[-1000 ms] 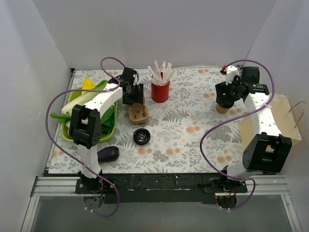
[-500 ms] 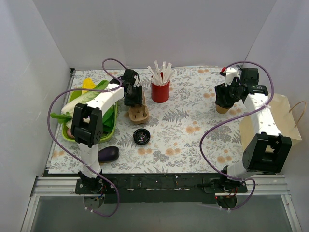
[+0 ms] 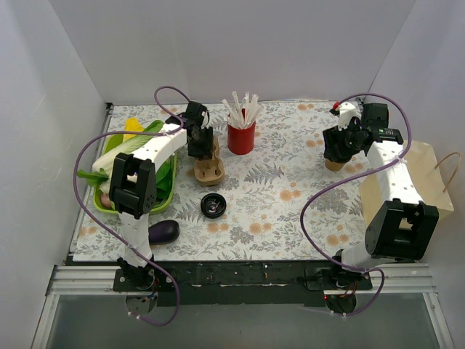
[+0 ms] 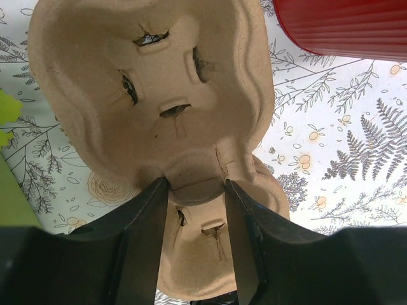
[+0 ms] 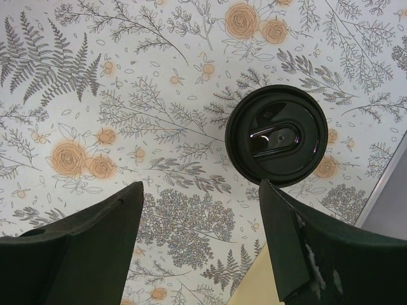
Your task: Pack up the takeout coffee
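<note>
Floral tablecloth (image 5: 76, 95) carries 1 takeout coffee (image 3: 334, 163), upright, just ahead of right gripper (image 5: 200, 190), jaws spread wide, empty. Likely light, thin-walled, crushable; best gripped mid-wall, below black lid (image 5: 278, 135). Left gripper (image 4: 194, 184) clamps cup carrier (image 4: 152, 82) centre.

The cup carrier (image 4: 152, 95) is formed of moulded pulp, matt and fibrous, roughly torn at its slits, and the red cup (image 4: 343, 25) is finished in ribbed, faintly glossy plastic. The takeout coffee (image 3: 335, 163) is walled in matt kraft paper and capped by a lid (image 5: 276, 135) of smooth, shiny black plastic, while the table cover (image 5: 159, 95) is printed matt.
</note>
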